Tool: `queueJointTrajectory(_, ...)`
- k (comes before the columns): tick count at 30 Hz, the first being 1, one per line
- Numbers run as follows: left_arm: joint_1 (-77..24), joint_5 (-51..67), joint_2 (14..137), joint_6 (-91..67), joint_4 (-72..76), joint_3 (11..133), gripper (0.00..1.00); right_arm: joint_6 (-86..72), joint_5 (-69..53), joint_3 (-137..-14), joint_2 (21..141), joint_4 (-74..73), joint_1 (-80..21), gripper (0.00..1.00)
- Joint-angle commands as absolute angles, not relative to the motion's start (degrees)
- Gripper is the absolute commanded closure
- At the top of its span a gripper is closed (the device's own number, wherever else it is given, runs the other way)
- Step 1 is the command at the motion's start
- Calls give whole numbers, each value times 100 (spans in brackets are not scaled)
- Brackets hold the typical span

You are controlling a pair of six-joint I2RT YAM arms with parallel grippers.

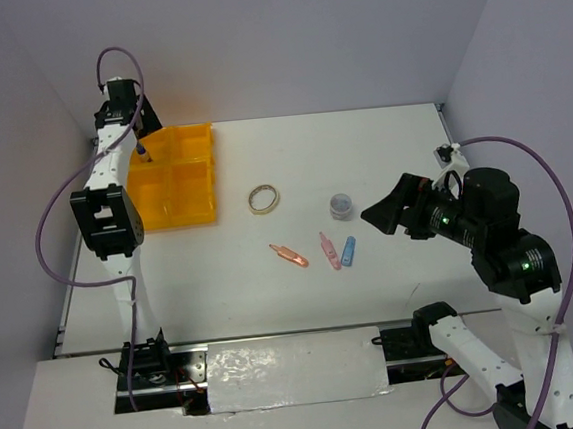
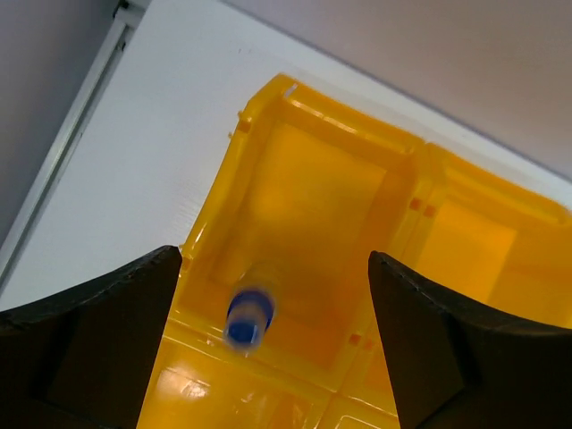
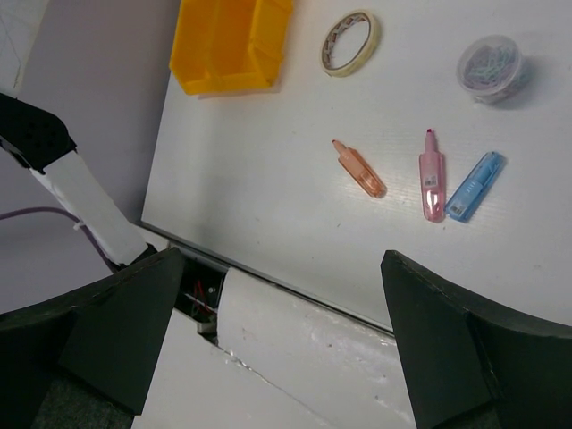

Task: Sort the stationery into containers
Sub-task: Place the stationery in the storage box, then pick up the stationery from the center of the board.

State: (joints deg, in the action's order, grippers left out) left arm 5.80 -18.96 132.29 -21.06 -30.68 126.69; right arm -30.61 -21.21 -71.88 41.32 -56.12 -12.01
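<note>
Orange-yellow tray [image 1: 192,188]: blue-capped bottle [image 2: 248,319] inside, blurred | on bench [image 1: 401,144]: band ring [image 1: 263,198], jar [image 1: 341,206], pink piece, orange piece, blue piece [image 1: 348,251] | left tool [image 2: 273,261], right tool [image 3: 281,257]: jaws apart, empty

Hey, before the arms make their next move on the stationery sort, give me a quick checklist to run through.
1. Left fingers open, off the blue-capped bottle: ok.
2. Bottle settled inside the tray: cannot tell; it shows blurred over a compartment.
3. Right fingers open, holding nothing: ok.
4. Everything sorted: not ok; tape ring, jar, orange marker, pink marker and blue marker lie on the table.
5. Those five lie apart, none touching: not ok; the pink and blue markers lie against each other.
</note>
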Motion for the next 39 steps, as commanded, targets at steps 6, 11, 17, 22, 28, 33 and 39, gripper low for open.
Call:
queueJointTrajectory(6,589,-1679,12360,-2224,-2953,13448,1,-3094,-2320,-7084,4271,-5028,-1222,0)
queueJointTrajectory(11,545,-1250,11507,-2382,-3050,12869,1,-3024,-2382,-6935,4403,-4773,-1213,0)
queueJointTrajectory(17,-279,-1247,10381,-2224,-3444,11358,1,-2804,-1811,-6741,4675,-4702,-1239,0)
queueJointTrajectory(22,-1756,-1511,10239,-2328,-4472,11031,1,-2698,-1354,-6715,4887,-4895,-1310,0)
queueJointTrajectory(28,-2768,-1398,10406,-2496,-4308,9899,4,-2733,-1599,-6618,4746,-4720,-1318,0)
queueJointTrajectory(33,-2786,-1204,11293,-2155,-4087,9721,17,-2760,-1959,-6653,4667,-4711,-1336,0)
queueJointTrajectory(39,-2751,-1160,11865,-1776,-3631,9625,23,-2628,-1969,-6838,4527,-4992,-1336,0)
